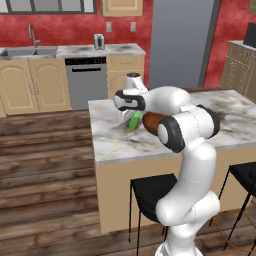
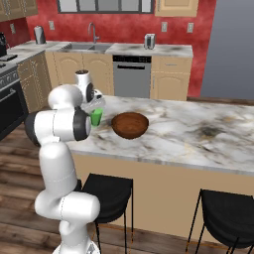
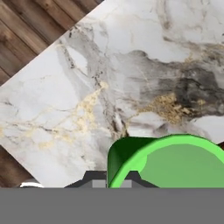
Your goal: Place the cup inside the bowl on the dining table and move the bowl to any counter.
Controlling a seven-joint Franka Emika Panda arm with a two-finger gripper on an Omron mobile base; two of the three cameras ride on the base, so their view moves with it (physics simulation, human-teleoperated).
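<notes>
The small green cup (image 1: pixel 135 120) hangs tilted just over the dining table (image 1: pixel 115 140), left of the dark brown bowl (image 1: pixel 151 120). My gripper (image 1: pixel 129 113) is shut on the cup's rim wall. From the right base, the cup (image 2: pixel 96 117) sits under the gripper (image 2: pixel 94 107), a short gap from the bowl (image 2: pixel 130 124) on the marbled table (image 2: pixel 198 134). The hand view looks down into the cup (image 3: pixel 179 164), with my gripper (image 3: pixel 112 180) pinching its near wall above the table top (image 3: pixel 87 87). The bowl is empty.
Black stools (image 1: pixel 150 192) (image 2: pixel 110 192) stand against the island's near side. A counter (image 1: pixel 100 50) with sink (image 1: pixel 30 51), dishwasher (image 1: pixel 86 80) and toaster (image 1: pixel 99 41) runs along the red back wall. A stove (image 2: pixel 7 99) is at the left, and wood floor (image 1: pixel 45 165) lies between.
</notes>
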